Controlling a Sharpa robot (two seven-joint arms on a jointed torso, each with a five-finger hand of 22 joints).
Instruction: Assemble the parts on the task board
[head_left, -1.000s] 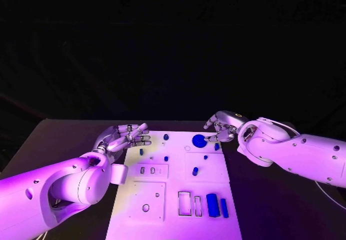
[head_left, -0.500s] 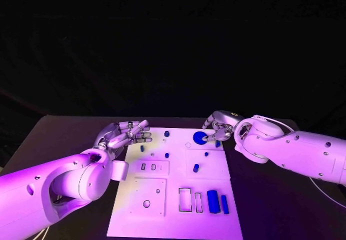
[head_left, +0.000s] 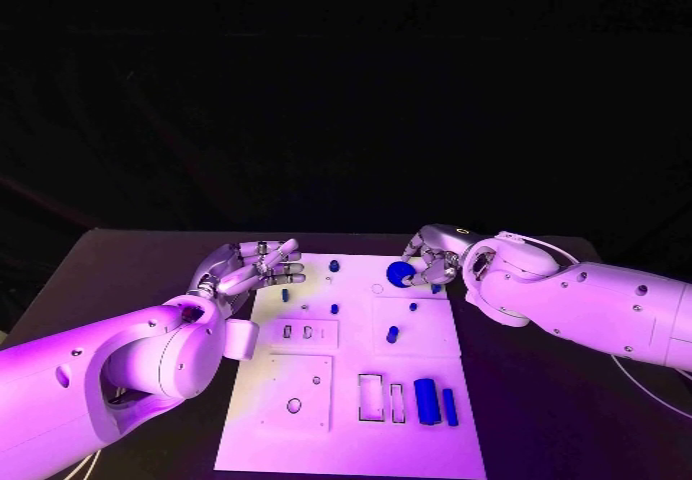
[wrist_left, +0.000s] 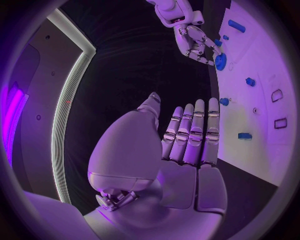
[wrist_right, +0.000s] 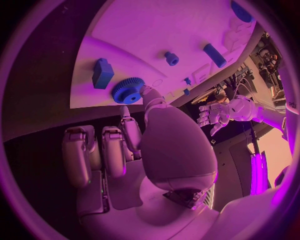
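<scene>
Change: right hand (head_left: 433, 262) has closed in on the blue toothed gear (head_left: 401, 273); fingertip touching its rim, grip unclear.
Left hand (head_left: 257, 268): empty, fingers straight.
Task board (head_left: 346, 400): flat white plate.

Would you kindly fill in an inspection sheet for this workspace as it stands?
Surface: black table, bare around the board.
Job's things: white task board; blue gear at its far end; two blue bars near the rectangular slots; small blue pegs mid-board.
Clutter: nothing seen.
Hands: left hand open at the board's far left corner, fingers straight; right hand touching the gear with a fingertip.
Cables: thin white ones beside the arms.
Surroundings: dark backdrop.
</scene>
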